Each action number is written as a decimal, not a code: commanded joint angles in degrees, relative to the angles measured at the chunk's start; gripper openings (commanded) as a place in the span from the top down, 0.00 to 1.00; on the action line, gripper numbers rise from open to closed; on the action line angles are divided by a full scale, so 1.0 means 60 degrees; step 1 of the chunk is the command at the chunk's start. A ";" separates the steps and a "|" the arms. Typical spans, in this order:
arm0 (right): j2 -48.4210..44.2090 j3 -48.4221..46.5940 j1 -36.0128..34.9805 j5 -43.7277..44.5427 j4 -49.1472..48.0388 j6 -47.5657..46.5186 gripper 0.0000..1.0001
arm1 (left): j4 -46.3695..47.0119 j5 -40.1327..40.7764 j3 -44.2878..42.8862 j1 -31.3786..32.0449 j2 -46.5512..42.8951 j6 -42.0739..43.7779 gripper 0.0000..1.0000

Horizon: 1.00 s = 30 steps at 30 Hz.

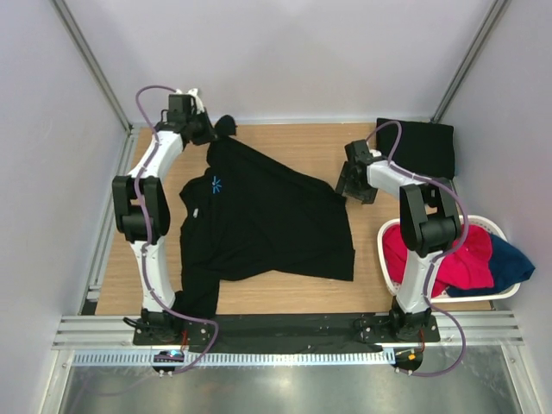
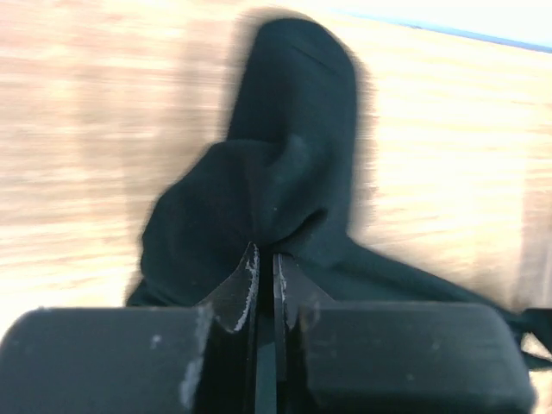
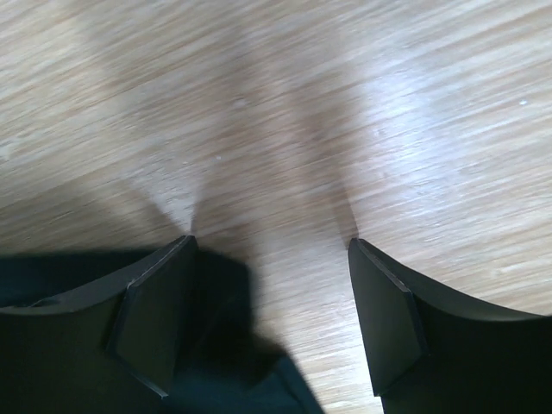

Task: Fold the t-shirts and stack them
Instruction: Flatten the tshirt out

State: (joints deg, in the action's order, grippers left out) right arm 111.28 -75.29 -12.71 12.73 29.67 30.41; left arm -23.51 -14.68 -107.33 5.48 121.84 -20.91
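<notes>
A black t-shirt with a light-blue starburst mark lies spread on the wooden table. My left gripper is shut on the shirt's far edge near the back left, with cloth bunched just past the fingertips. My right gripper is open just above the table by the back corner of the shirt's hem; a corner of black cloth lies low between the jaws, beside the left finger. A second black shirt lies folded at the back right corner.
A white oval basket with red and blue clothes stands at the right edge of the table, beside the right arm. Grey walls and metal posts close in the table on three sides.
</notes>
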 commanded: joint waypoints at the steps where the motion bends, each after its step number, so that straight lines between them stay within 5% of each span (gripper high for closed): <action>1: -0.0266 0.0228 -0.0166 0.0104 -0.0360 0.0233 0.24 | 0.0593 -0.0219 0.0252 -0.0456 0.0155 -0.0398 0.94; 5: -0.0193 0.0214 -0.0357 0.0061 -0.0375 0.0350 0.24 | 0.0564 -0.0893 0.0134 -0.0795 0.0479 -0.0178 0.80; 6: -0.0164 0.0185 -0.0430 0.0061 -0.0360 0.0365 0.24 | 0.0491 -0.0966 0.0120 -0.0810 0.0479 -0.0076 0.73; 7: -0.0149 0.0126 -0.0532 0.0104 -0.0331 0.0380 0.25 | 0.0273 -0.0894 0.0134 -0.0810 0.0450 0.0026 0.55; 12: -0.0134 -0.0927 -0.1205 0.0280 0.0064 -0.0204 0.24 | -0.0285 -0.0192 0.0601 -0.0810 -0.0046 0.0364 0.27; 20: 0.0247 -0.2672 -0.2714 0.0105 0.0797 -0.0762 0.24 | -0.1530 0.2077 0.3310 -0.0868 -0.2639 0.0570 0.21; 30: 0.1125 -0.2204 -0.2906 -0.0027 0.0680 -0.0762 0.29 | -0.1284 0.1527 0.5741 -0.1162 -0.3388 -0.0411 0.36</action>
State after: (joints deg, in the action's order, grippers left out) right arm 116.62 -89.60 -30.52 12.29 32.47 25.82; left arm -31.57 -3.66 -75.66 -1.28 101.08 -20.82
